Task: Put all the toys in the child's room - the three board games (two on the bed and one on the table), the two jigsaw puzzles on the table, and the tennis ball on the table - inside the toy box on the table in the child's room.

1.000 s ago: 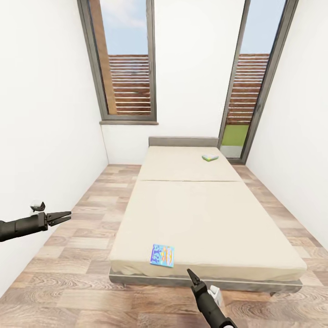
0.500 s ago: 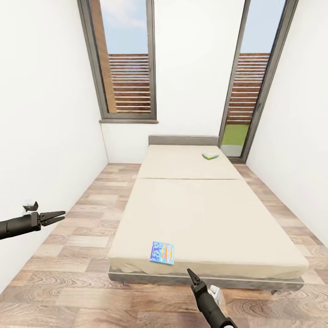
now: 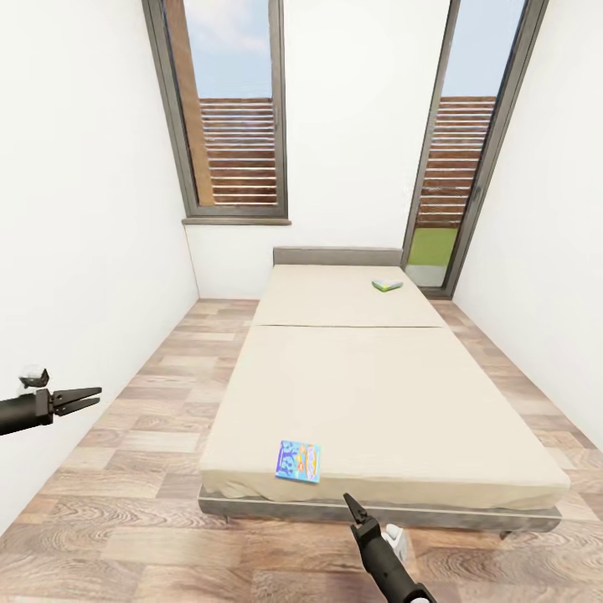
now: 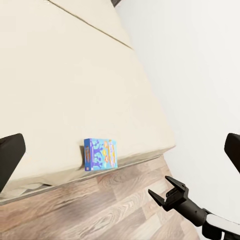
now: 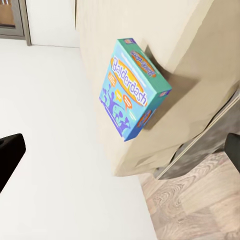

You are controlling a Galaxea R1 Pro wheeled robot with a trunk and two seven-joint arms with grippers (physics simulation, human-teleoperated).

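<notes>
Fingers apart on both our grippers, each hand empty beside the bed (image 3: 368,394).
Our left gripper (image 3: 84,396) hangs over the wood floor (image 3: 142,511) near the white wall, well apart from the bed; our right gripper (image 3: 349,505) points up at the bed's foot edge. We see the blue game box (image 3: 298,461) lying flat near that edge, just beyond the right fingertips, and a green-white game box (image 3: 387,286) far up by the headboard (image 3: 337,255).

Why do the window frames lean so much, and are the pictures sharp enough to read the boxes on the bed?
Head view: a wide lens splays the window frames outward; the far game box is too small to read. Right wrist view: tilted but sharp, the blue box reads "Balderdash" and casts a soft shadow on the bed. Left wrist view: even light, no glare; the box's lettering is too small.
</notes>
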